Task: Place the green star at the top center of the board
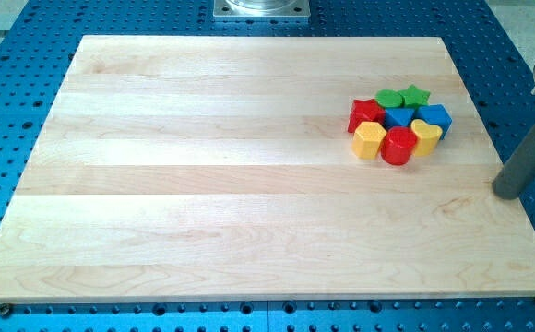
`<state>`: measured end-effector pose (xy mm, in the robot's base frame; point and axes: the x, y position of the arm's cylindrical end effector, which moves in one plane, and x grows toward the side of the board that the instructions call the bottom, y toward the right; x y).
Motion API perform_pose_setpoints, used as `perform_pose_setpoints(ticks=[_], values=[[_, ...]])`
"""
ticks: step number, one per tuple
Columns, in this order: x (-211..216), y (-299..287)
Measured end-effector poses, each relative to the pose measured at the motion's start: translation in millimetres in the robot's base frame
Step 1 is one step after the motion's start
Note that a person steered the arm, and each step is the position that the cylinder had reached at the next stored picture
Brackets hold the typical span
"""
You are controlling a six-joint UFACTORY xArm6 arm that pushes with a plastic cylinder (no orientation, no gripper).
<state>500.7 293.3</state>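
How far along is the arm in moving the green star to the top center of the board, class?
Done: nothing yet. The green star sits at the top of the packed cluster by the view's right, touching the green block and the blue blocks. In hand: my tip stands at the board's right edge, apart from the cluster. Left: the whole push toward the view's top centre.
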Motion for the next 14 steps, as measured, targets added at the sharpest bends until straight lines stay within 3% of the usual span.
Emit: perform_pose_setpoints(ticks=[5,7,10,13,14], values=[[34,20],[18,52],[-23,50],[-117,-44],[-140,-109]])
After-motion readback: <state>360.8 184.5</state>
